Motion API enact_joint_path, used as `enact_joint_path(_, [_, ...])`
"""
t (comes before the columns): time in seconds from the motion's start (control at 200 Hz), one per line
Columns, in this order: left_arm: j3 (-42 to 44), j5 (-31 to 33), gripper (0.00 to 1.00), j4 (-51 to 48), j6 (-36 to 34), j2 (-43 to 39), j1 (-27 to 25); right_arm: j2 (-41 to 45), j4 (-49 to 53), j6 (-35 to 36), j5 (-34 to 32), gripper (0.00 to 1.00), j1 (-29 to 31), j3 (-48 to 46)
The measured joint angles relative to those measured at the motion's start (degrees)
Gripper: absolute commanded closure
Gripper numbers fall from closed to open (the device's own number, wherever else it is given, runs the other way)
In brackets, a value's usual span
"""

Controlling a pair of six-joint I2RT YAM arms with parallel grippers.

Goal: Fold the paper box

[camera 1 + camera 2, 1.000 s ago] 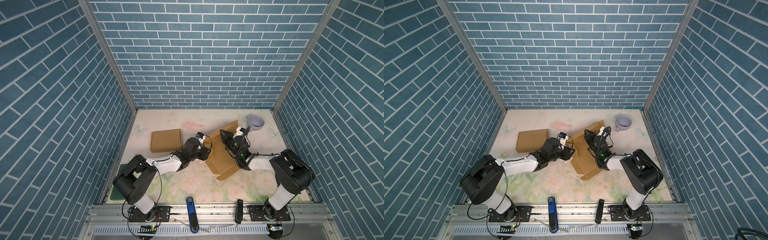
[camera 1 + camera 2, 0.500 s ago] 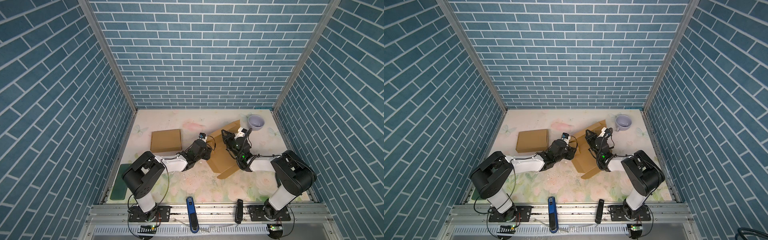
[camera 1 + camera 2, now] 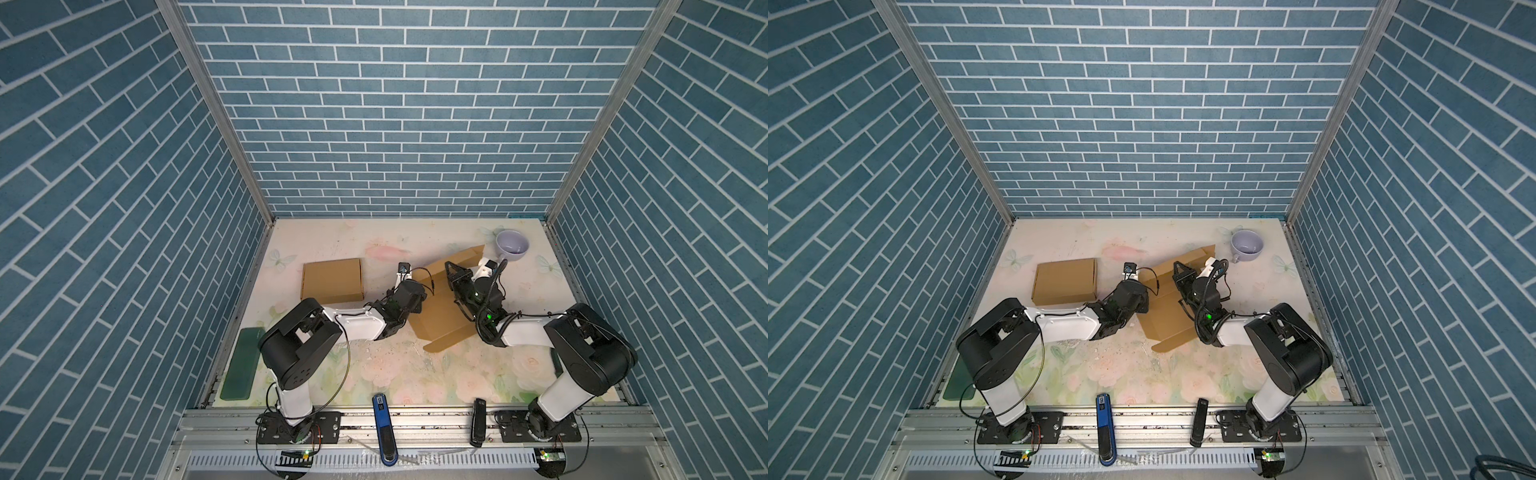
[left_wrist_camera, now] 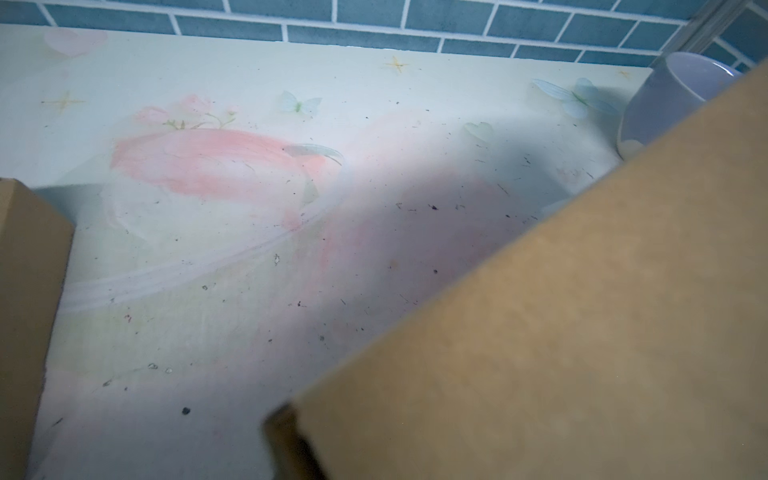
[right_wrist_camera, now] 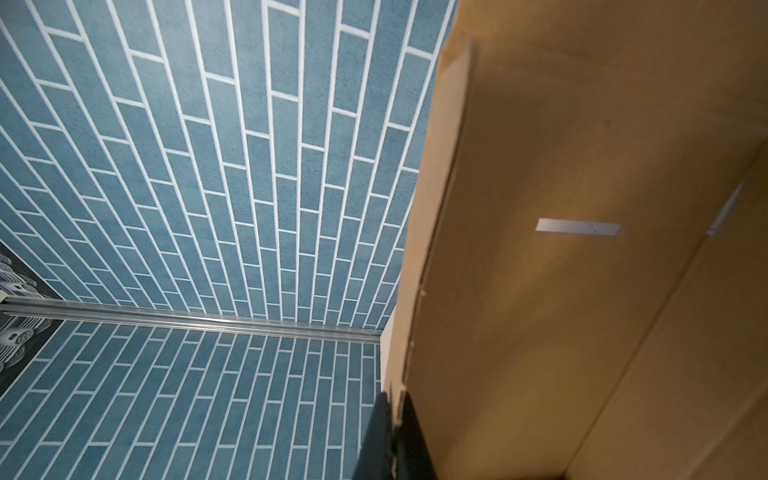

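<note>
Top views both show the floral table (image 3: 374, 374) enclosed by blue brick walls. The paper box (image 3: 440, 320), only partly erected, lies right of centre on the table between the two arms. One panel is raised toward the back wall, and a loose flap is spread flat at the near end. A second, closed box (image 3: 331, 280) rests flat to the left, well apart, presumably set aside out of the working zone. A lilac mug (image 3: 512, 246) stands near the back right corner, just beside the raised panel's far corner.

The right gripper (image 3: 456, 274) is clenched on the raised panel's edge. The right wrist view shows a dark finger (image 5: 376, 440) against the cardboard rim. This grip likely holds the panel upright so that the creases can be formed. The left gripper (image 3: 420, 296) sits at the box's left side, probably to brace it against sliding. Its jaws are hidden by cardboard, so their state cannot be told.
</note>
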State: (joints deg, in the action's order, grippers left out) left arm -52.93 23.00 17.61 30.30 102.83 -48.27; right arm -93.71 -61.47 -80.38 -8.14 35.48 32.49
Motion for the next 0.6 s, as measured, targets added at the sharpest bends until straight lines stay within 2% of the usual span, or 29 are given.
enact_joint_path(0.12, [-0.96,2.32,0.75,-0.92,0.04,0.74,-0.13,0.00,0.00,-0.31,-0.09,1.00,-0.02,-0.09])
enact_joint_path(0.245, [-1.49,4.04,0.90,-2.16,0.09,1.03,-0.15,0.00,-0.07,-0.35,0.17,1.00,0.02,-0.09])
enact_joint_path(0.345, [-1.62,5.75,0.97,-3.08,0.35,1.03,-0.13,0.00,-0.09,-0.37,0.81,1.00,0.17,-0.09])
enact_joint_path(0.495, [-1.81,7.21,1.00,-3.96,-0.35,1.01,-0.13,0.00,0.26,-0.81,1.62,1.00,0.26,-0.09])
enact_joint_path(0.6, [-1.81,8.17,1.00,-4.37,-1.40,0.90,-0.13,0.52,1.42,-1.03,2.38,0.87,0.24,-0.09])
